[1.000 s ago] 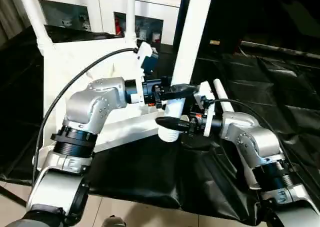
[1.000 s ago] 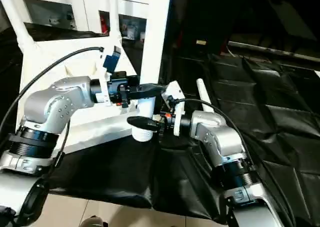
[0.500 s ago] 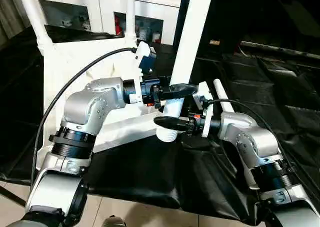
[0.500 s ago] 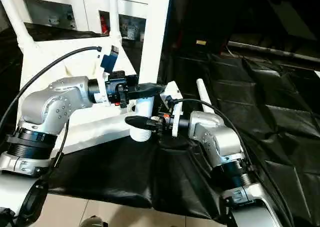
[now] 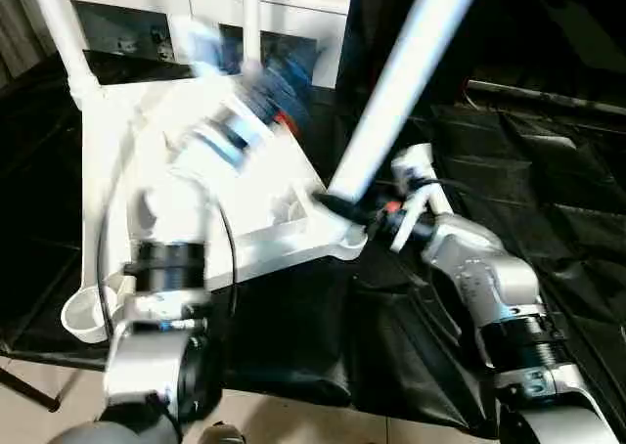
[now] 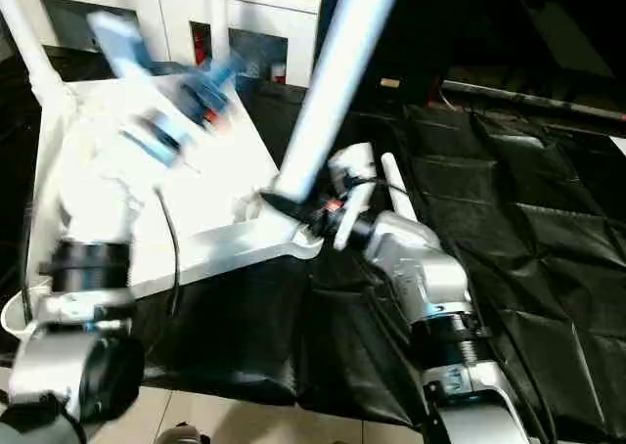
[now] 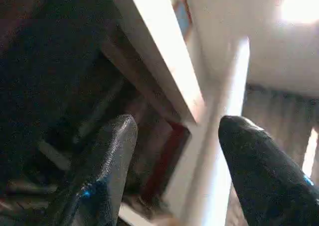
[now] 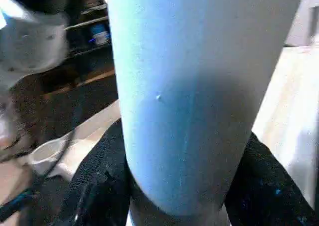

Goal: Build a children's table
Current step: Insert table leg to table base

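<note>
Leg (image 5: pixel 401 82) number 3 leans out past the tabletop's right edge, its foot at the near corner socket (image 5: pixel 344 239), because your right gripper (image 5: pixel 337 207) alone clamps it low down, a finger on each side. Your left gripper (image 7: pixel 174 151) hangs with fingers apart and nothing between them, so nothing steadies the top. 2 legs (image 5: pixel 59 33) already stand in the far sockets; the tabletop lies underside up so the sockets face you.
</note>
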